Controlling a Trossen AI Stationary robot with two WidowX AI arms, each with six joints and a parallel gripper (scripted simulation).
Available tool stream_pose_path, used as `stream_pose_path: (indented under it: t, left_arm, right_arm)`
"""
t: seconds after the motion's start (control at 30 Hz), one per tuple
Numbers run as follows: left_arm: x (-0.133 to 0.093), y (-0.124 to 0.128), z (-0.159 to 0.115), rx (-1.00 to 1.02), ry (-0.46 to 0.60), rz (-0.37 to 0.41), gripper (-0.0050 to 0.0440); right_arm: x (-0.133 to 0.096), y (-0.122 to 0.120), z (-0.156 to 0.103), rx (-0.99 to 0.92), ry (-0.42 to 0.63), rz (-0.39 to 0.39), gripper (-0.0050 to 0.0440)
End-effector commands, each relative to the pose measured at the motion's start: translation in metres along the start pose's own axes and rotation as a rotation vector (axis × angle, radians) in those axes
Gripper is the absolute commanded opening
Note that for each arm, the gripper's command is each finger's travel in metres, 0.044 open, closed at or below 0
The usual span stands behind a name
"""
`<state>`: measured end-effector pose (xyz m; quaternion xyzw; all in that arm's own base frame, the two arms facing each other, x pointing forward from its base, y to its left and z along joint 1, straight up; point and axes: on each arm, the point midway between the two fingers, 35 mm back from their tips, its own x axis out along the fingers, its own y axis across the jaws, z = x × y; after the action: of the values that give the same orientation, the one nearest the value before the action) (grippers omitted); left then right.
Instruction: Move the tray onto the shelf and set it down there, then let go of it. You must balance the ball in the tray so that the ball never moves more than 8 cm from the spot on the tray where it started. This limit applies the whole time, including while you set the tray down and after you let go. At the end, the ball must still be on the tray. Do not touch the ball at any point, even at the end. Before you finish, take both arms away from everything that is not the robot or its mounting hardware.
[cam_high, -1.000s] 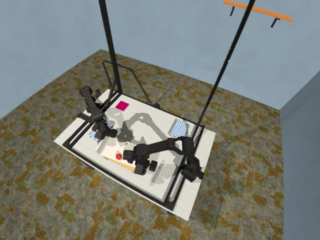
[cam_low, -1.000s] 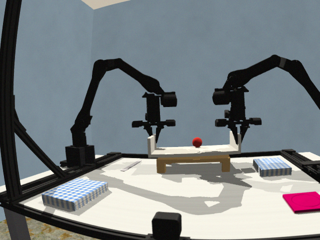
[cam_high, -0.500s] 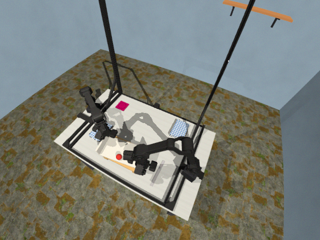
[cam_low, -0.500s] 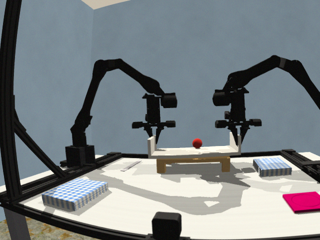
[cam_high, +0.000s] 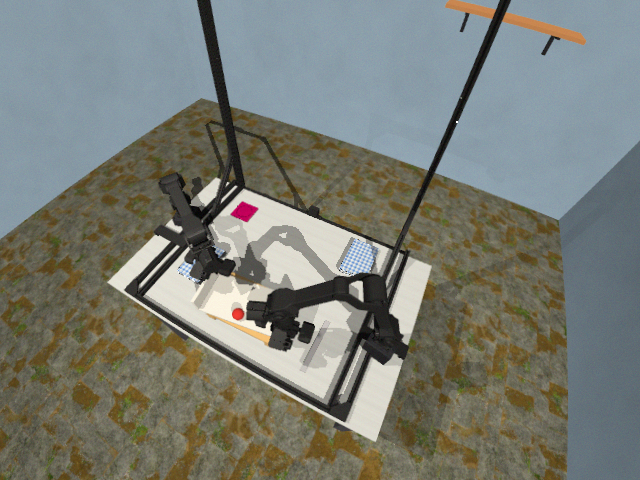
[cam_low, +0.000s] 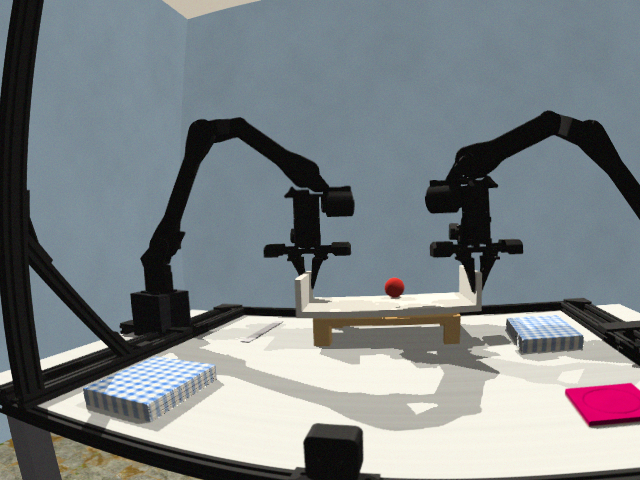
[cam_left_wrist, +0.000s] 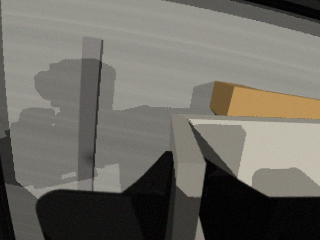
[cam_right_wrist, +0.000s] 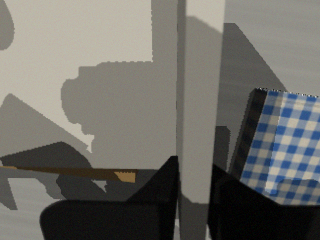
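— What is seen around the tray (cam_high: 222, 292) (cam_low: 382, 310) (cam_left_wrist: 280, 140) (cam_right_wrist: 202, 100)?
— A blue-checked block (cam_high: 359, 256) (cam_low: 149, 387) is set well apart from it on the table (cam_high: 320, 235) (cam_low: 258, 413) (cam_left_wrist: 140, 65) (cam_right_wrist: 270, 30); another checked block (cam_high: 188, 271) (cam_low: 544, 333) (cam_right_wrist: 290, 145) is placed near the tray's right-gripper end. A thin grey strip (cam_high: 315, 346) (cam_low: 262, 331) (cam_left_wrist: 90, 110) is laid near the other end, and a magenta pad (cam_high: 244, 211) (cam_low: 607, 403) is left well apart. An orange plank (cam_high: 542, 28) is mounted on the wall.
— Is anything in the way?
— Nothing is seen wedged between the tray and the wooden shelf (cam_high: 245, 330) (cam_low: 323, 333) (cam_left_wrist: 270, 102) (cam_right_wrist: 125, 176). The tray is held directly above it; whether the two are touching cannot be told.
— How is the tray turned?
— Its floor is kept nearly level, its long axis stretched from gripper to gripper and roughly aligned with the shelf's, its end walls pointed up. The red ball (cam_high: 237, 313) (cam_low: 394, 287) is carried near mid-length.
— And the grippers?
— One end wall is clenched by the left gripper (cam_high: 281, 321) (cam_low: 308, 281) (cam_left_wrist: 188, 157), the opposite one by the right gripper (cam_high: 209, 268) (cam_low: 478, 286) (cam_right_wrist: 194, 161).
— The count?
— One tray, one ball, one wooden shelf, two checked blocks, one strip, one pad and one wall plank are counted.
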<state>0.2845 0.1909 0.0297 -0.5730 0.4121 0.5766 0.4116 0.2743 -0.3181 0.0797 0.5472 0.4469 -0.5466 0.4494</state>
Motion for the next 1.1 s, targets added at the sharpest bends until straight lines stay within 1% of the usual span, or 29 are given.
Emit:
stream_pose_path:
  t: [0.0,0.23,0.6,0.67,0.83,1.07]
  left_arm:
    - [0.0015,-0.0003,0.0000,-0.001,0.004,-0.004,0.0020]
    - [0.0007,-0.0005,-0.0004,-0.001,-0.002,-0.001,0.0020]
    - [0.0010,-0.0003,-0.0001,0.000,0.000,-0.002,0.0284]
    - [0.0010,-0.0003,-0.0001,0.000,0.000,-0.002,0.0284]
    - [0.0010,-0.0003,-0.0001,0.000,0.000,-0.002,0.0400]
    - [0.0010,-0.0003,-0.0001,0.000,0.000,-0.002,0.0400]
  right_arm:
    - [-0.0008,-0.0005,0.0002,-0.001,0.002,-0.003,0.0020]
    - [0.0000,-0.0007,-0.0002,-0.001,-0.004,0.000,0.0020]
    - [0.0002,-0.0003,-0.0001,0.000,0.000,-0.002,0.0284]
    - [0.0002,-0.0003,-0.0001,0.000,0.000,-0.002,0.0284]
    - [0.0002,-0.0003,-0.0001,0.000,0.000,-0.002,0.0400]
    - [0.0002,-0.0003,-0.0001,0.000,0.000,-0.002,0.0400]
